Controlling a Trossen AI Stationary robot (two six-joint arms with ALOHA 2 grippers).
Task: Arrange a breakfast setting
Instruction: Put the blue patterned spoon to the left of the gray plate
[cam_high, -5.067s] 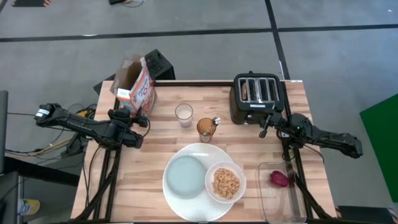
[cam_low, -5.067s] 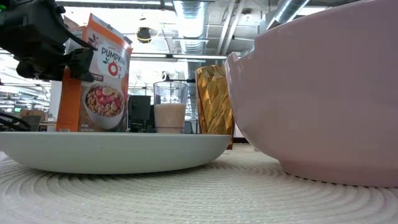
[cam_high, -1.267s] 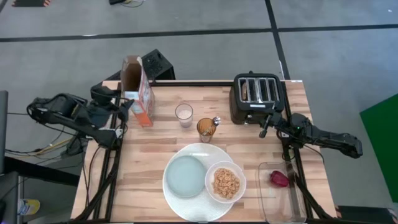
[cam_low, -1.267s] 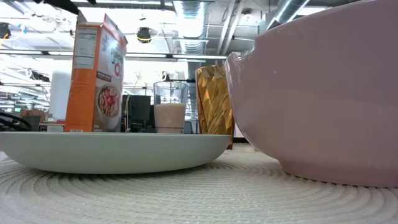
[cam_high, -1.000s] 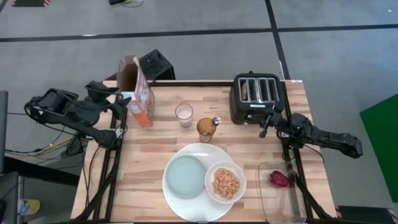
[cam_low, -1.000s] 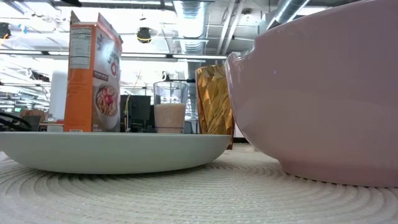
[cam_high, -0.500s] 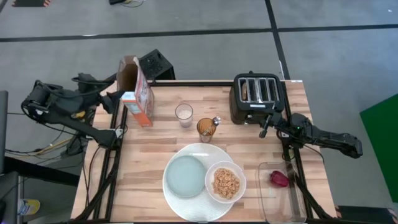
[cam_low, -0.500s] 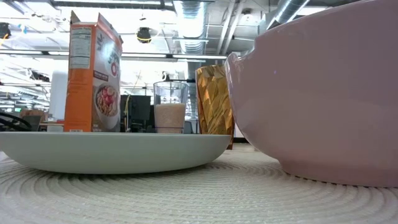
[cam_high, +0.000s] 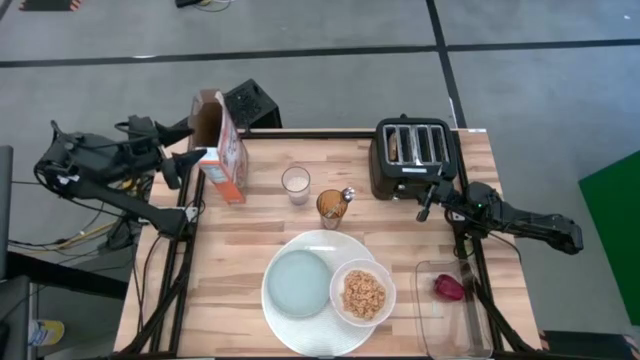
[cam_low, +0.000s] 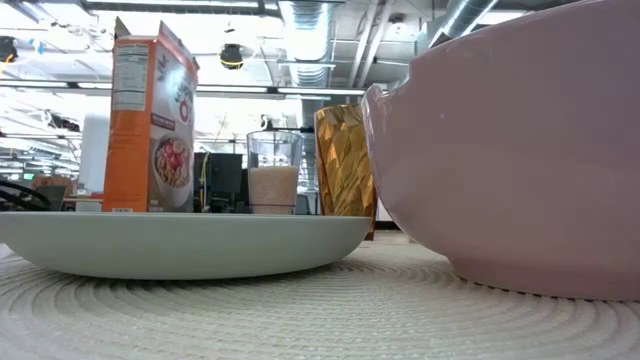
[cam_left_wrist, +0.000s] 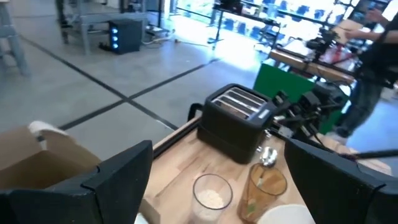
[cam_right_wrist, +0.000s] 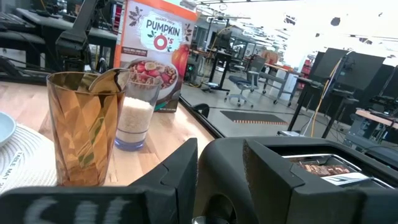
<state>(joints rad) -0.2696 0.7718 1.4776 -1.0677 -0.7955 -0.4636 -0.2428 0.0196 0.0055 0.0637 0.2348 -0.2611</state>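
High view: we see the left tool (cam_high: 178, 152) off the table's (cam_high: 240, 260) left edge beside the cereal box (cam_high: 222, 150), fingers spread, holding nothing. Our right tool (cam_high: 428, 196) sits at the toaster (cam_high: 413, 152), gapped, empty. Bowl (cam_high: 363, 293) of cereal (cam_high: 364, 294) and grey-blue plate (cam_high: 299, 284) rest on the white placemat (cam_high: 318, 243); fruit (cam_high: 449, 288) lies in a clear tray (cam_high: 428, 325).

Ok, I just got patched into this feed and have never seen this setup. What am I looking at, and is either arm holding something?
Two dark robot arms work at a wooden table. One picture looks straight down, one sits at table height, and one rides each wrist. The left gripper hangs open off the table's edge beside the cereal box, holding nothing. The right gripper waits open by the toaster, also empty. On the table: a glass, an amber cup with a spoon, and a large placemat carrying a small plate and a cereal bowl.
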